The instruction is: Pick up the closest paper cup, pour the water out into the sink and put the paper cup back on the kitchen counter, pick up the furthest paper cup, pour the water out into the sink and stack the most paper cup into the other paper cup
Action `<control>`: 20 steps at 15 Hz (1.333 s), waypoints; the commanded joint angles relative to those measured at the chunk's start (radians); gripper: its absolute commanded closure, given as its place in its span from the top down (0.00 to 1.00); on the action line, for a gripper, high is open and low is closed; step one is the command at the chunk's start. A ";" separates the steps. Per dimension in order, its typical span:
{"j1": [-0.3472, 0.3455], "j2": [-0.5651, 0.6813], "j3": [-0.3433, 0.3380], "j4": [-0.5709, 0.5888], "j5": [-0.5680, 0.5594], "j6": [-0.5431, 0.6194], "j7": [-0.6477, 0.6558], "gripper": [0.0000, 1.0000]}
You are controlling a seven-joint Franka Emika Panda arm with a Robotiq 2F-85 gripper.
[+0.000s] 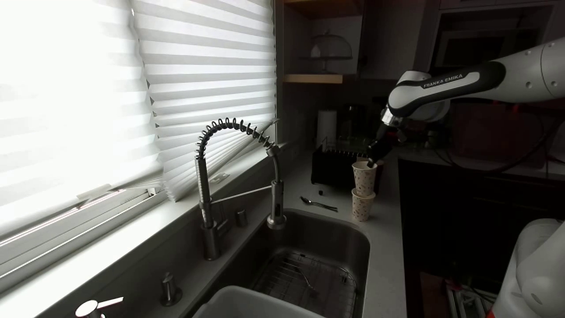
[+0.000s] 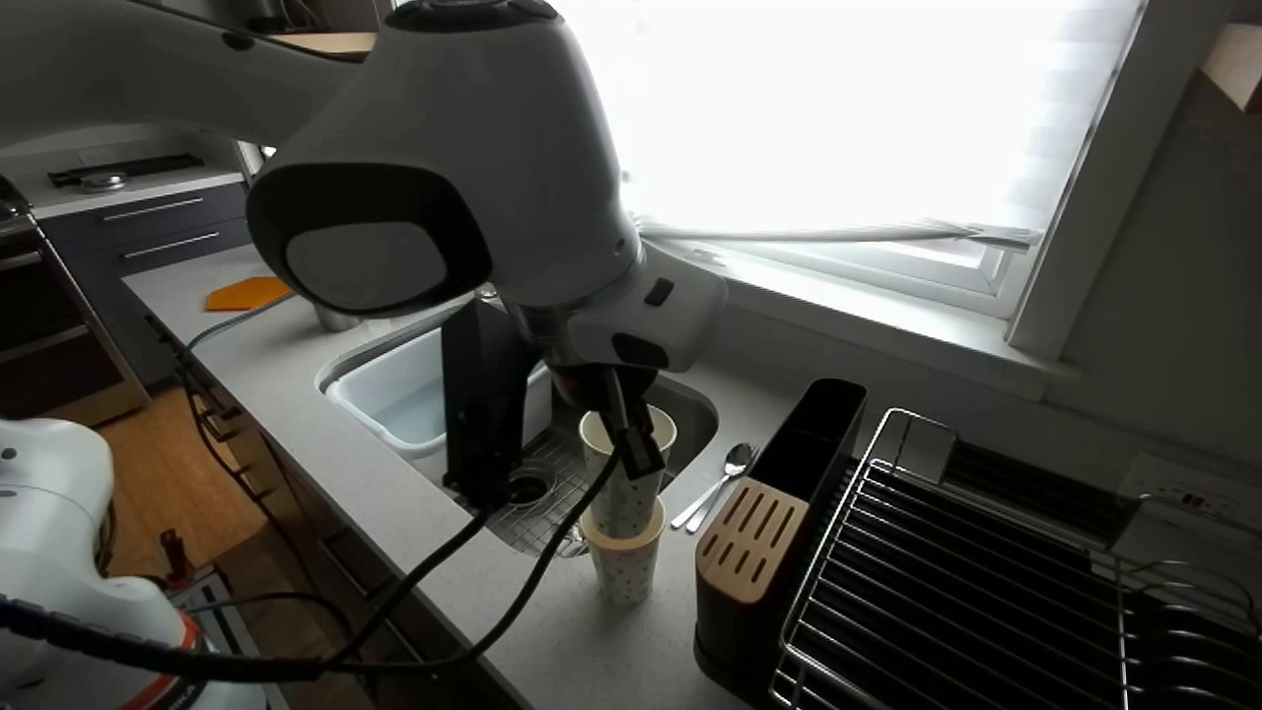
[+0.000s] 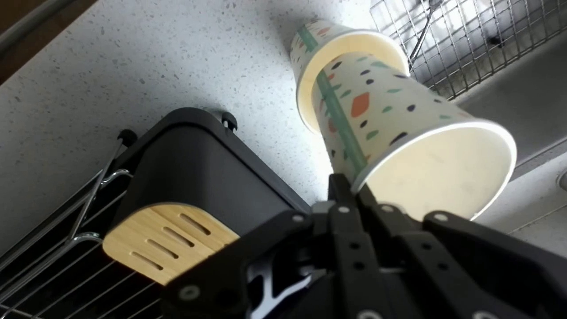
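Observation:
Two speckled paper cups are in all views. The lower paper cup (image 1: 362,208) (image 2: 627,577) (image 3: 305,46) stands upright on the pale kitchen counter (image 1: 384,256) (image 2: 592,651) (image 3: 212,57) beside the sink's end. The upper paper cup (image 1: 364,180) (image 2: 623,505) (image 3: 376,104) has its base inside the lower cup's mouth, with most of its body above the rim. My gripper (image 1: 371,162) (image 2: 641,456) (image 3: 350,188) is shut on the upper cup's rim, one finger inside and one outside. No water shows inside the upper cup. The sink (image 1: 322,229) (image 2: 695,419) (image 3: 509,95) lies beside them.
A black utensil holder with a slotted wooden top (image 2: 751,537) (image 3: 177,241) and a wire dish rack (image 2: 946,552) stand close to the cups. Spoons or similar cutlery (image 1: 318,204) (image 2: 725,478) lie nearby. The tall spring faucet (image 1: 277,198) arches over the sink. A plastic tub (image 1: 251,304) (image 2: 394,404) sits in it.

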 commanded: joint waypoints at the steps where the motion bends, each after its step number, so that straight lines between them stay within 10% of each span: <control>1: -0.010 0.005 0.015 -0.030 0.004 0.053 0.027 0.01; 4: -0.009 0.009 0.021 -0.039 0.004 0.065 0.032 0.01; 5: -0.008 0.011 0.022 -0.040 0.003 0.068 0.030 0.29; 15: -0.006 0.012 0.037 -0.008 -0.003 0.042 0.033 0.96; 20: 0.001 0.008 0.051 0.023 -0.003 0.032 0.032 1.00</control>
